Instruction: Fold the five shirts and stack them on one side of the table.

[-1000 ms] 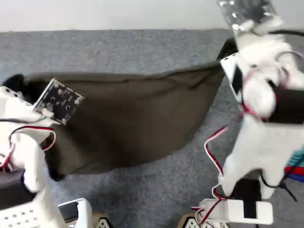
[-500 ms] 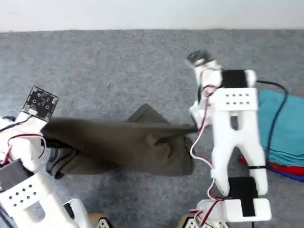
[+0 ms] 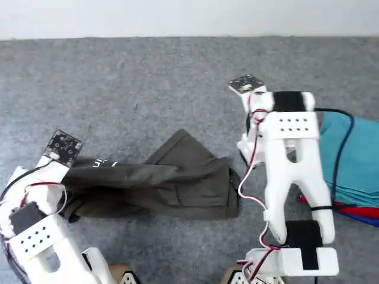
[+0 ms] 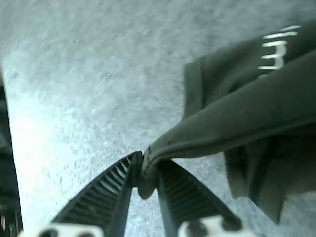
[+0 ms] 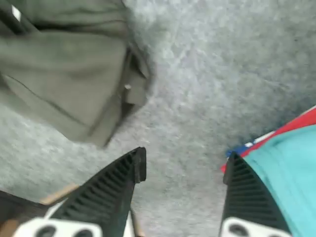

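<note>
Near the front left corner, left gripper (image 4: 145, 163): the jaws are clamped on a bunched fold at the left end of the olive shirt (image 3: 177, 183), and that end is held a little off the surface.
Olive shirt: it is laid across the front middle of the tabletop (image 3: 118, 77) as a long, rumpled band. Its right end rests flat, just beside the right arm.
Right gripper (image 5: 185, 163): the jaws are held wide apart with nothing between them, above bare surface between the shirt's right end and the stack.
Stack of folded shirts (image 3: 355, 160): it is set at the right edge. A teal shirt is seen on top, with red and blue edges beneath.
Step in hand: the olive shirt is judged to be mid-fold. The lengthwise fold appears made; the crosswise fold is not yet done.
Next move: the held left end is likely to be carried over onto the right end, which may need to be pinned first. A transfer to the stack is then called for.
Surface: a grey, carpet-like covering is seen, on which cloth may drag.
Room: a pale wall is seen along the far edge.
</note>
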Robot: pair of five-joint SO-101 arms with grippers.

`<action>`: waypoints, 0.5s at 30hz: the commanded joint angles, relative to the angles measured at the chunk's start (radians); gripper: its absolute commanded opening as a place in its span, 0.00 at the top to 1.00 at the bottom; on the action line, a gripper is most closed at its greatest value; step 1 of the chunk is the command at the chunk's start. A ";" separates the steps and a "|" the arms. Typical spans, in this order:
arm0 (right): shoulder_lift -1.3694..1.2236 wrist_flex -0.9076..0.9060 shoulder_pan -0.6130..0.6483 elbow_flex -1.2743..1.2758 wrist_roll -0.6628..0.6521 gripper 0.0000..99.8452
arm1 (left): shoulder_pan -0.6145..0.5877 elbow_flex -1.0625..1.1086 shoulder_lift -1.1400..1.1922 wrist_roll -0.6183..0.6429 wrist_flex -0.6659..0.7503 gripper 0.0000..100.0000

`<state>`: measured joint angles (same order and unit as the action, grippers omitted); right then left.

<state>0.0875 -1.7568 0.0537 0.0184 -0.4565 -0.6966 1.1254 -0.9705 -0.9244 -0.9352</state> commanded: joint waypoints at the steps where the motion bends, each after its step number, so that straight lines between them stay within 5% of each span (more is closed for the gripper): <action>1: 0.090 -0.042 -0.039 0.005 -0.130 0.74 | -0.049 0.039 -0.002 0.035 0.103 0.99; 9: 0.122 -0.027 0.140 0.284 -0.368 0.74 | -0.064 0.153 -0.002 0.066 0.196 0.99; 15: 0.119 0.133 0.321 0.388 -0.385 0.74 | -0.060 0.193 0.005 0.163 0.256 0.99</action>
<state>0.1703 -1.6878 0.3084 0.3928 -0.8263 -0.7534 1.3249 -0.9705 -0.7940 -0.7020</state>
